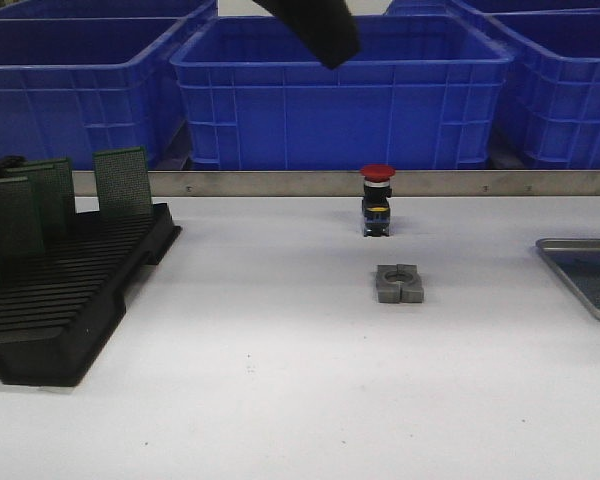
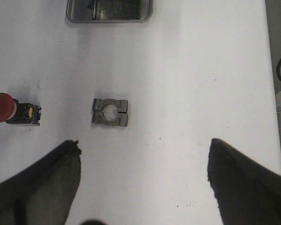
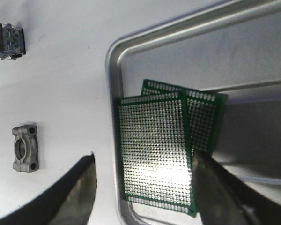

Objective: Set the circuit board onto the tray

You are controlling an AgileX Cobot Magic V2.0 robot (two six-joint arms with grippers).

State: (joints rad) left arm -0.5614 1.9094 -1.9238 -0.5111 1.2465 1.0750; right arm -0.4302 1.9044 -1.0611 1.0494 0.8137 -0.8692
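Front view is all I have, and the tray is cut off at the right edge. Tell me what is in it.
Observer: The right wrist view shows two green circuit boards in the tray, one overlapping the other.
Operator: Report the right claw.
Observer: The right claw is open above the upper board, holding nothing.
Operator: Now give me the left claw.
Observer: The left claw is open too, over bare table near the grey metal clamp.
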